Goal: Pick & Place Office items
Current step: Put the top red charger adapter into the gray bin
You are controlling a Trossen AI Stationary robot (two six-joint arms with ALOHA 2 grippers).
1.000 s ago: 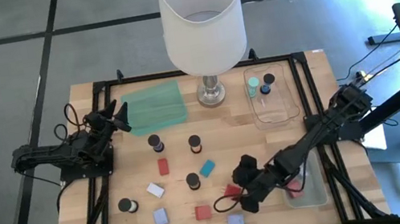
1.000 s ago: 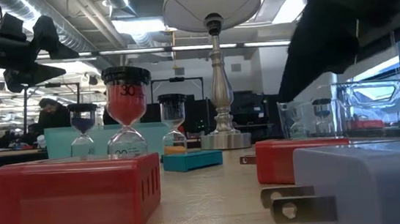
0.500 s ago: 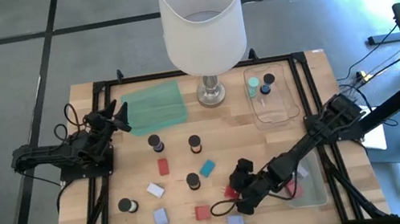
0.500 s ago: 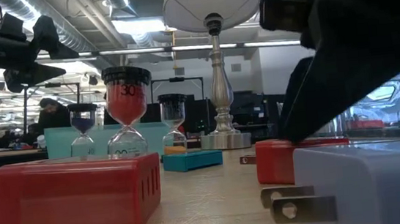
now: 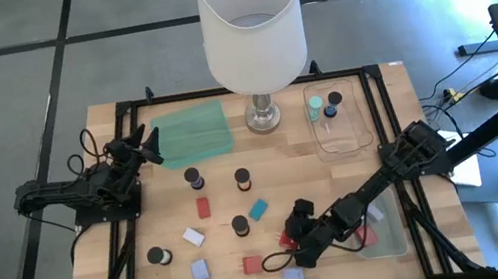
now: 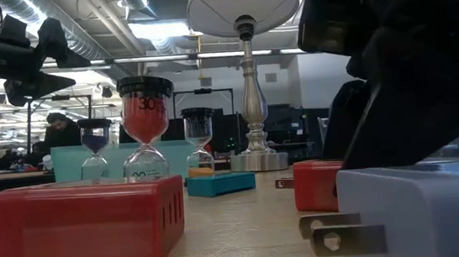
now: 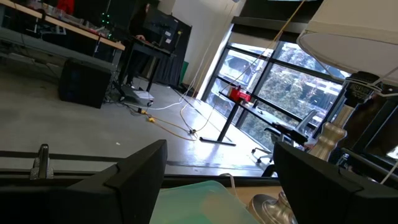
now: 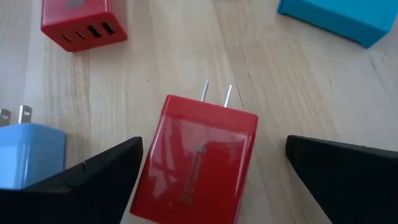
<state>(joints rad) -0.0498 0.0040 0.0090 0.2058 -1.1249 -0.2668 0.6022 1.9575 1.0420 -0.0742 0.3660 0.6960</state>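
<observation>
Hovering low at the lower centre-right of the high view, our right gripper (image 5: pixel 286 251) has its fingers spread wide over a red charger (image 8: pixel 196 169). In the right wrist view the charger lies flat on the wood between the two dark fingers (image 8: pixel 93 171), prongs up-frame, not touching either finger.

Nearby items, same view:
- second red charger (image 8: pixel 81 22), upper left, w/ USB ports showing
- blue plug block (image 8: pixel 28 155), left edge
- teal block (image 8: pixel 339 18), upper right

High view: more blocks and dark-capped sand timers (image 5: pixel 242 177) are scattered mid-frame; a teal timer (image 5: pixel 315 104) and a dark one stand in the clear tray (image 5: pixel 339 143) at upper right.

Our left gripper (image 5: pixel 144 145) waits at the left side, beside the green mat (image 5: pixel 192 134), fingers apart and holding nothing. Lamp (image 5: pixel 251 28) stands at top centre.
</observation>
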